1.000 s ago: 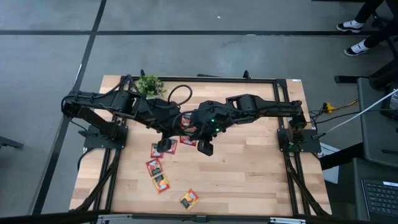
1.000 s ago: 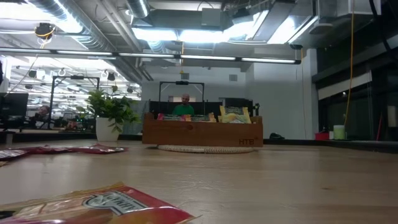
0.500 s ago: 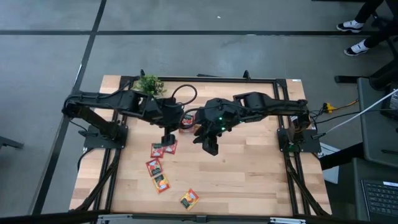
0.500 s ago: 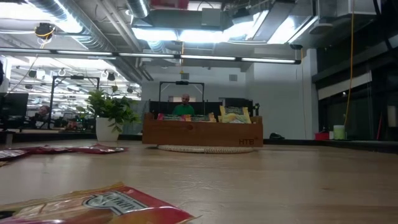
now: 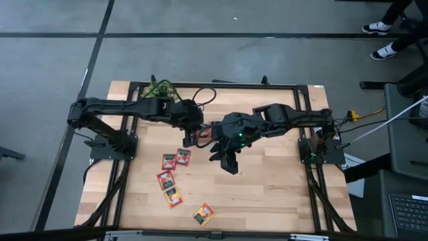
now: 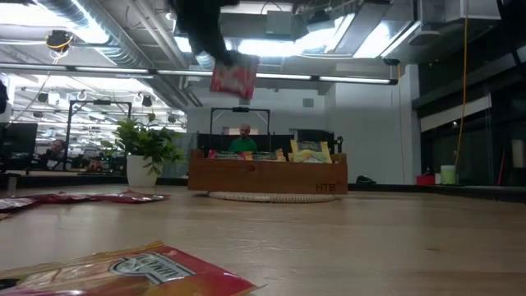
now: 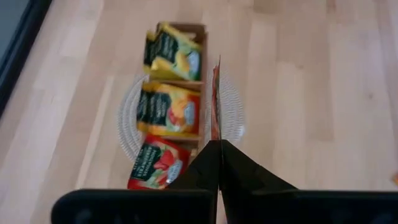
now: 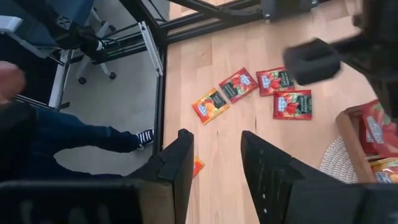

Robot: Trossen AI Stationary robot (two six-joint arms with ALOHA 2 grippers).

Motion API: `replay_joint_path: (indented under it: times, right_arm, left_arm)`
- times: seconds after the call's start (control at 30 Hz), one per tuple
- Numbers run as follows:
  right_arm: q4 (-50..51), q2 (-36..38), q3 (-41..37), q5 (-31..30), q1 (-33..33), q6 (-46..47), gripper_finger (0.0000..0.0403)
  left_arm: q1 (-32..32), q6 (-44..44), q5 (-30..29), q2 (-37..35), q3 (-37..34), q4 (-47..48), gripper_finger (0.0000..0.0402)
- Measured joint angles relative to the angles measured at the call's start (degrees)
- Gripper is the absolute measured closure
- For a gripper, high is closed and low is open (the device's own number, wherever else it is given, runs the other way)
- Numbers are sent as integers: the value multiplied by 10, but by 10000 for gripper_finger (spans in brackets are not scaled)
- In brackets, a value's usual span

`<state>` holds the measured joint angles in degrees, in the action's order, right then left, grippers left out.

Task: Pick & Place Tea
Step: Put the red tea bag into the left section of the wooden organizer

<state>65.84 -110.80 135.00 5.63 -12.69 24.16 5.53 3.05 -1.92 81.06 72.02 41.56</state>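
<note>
Up close, we see a red sachet [image 6: 136, 274] lying flat on the table [image 6: 370, 247]. Farther off, our left gripper [image 7: 215, 144] clamps a red tea sachet [image 6: 234, 76] on edge, hanging upright above the wooden tray [image 6: 267, 176]; a second ago nothing hung there. Our right gripper [image 8: 214, 155] hovers open, empty.

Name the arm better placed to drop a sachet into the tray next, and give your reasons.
Left. The left gripper is shut on a red sachet, held edge-on right above the tray. The right gripper is open, holds nothing, and faces the sachets lying on the table.
</note>
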Motion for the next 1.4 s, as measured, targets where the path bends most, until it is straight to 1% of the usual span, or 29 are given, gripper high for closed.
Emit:
replay_joint_path:
  times: [0.13, 0.27, 0.4, 0.47, 0.53, 0.67, 0.83, 1.07, 1.4]
  right_arm:
    - [0, 0, 0, 0, -3, -1, 268]
    - [0, 0, 0, -5, -3, 2, 268]
    - [0, 0, 0, -15, -3, -1, 268]
    - [0, 0, 0, -16, -3, -2, 268]
    - [0, 0, 0, -16, -3, -2, 268]
    - [0, 0, 0, -16, -3, -2, 268]
    - [0, 0, 0, -16, -3, -4, 268]
    - [-2, -1, 0, -16, -3, -5, 268]
    - [-9, -1, 0, -16, -3, -4, 268]
  left_arm:
    - [25, -13, 4, 0, -51, -42, 400]
    - [51, -15, 8, 0, -86, -88, 400]
    - [83, -14, 48, 0, -122, -121, 400]
    - [97, -9, 70, 0, -134, -120, 399]
    - [105, -9, 75, 0, -143, -127, 400]
    - [108, -8, 80, 0, -156, -148, 399]
    - [111, -2, 81, 0, -178, -151, 400]
    - [111, 13, 82, 1, -200, -192, 400]
    - [111, 17, 69, 1, -210, -210, 399]
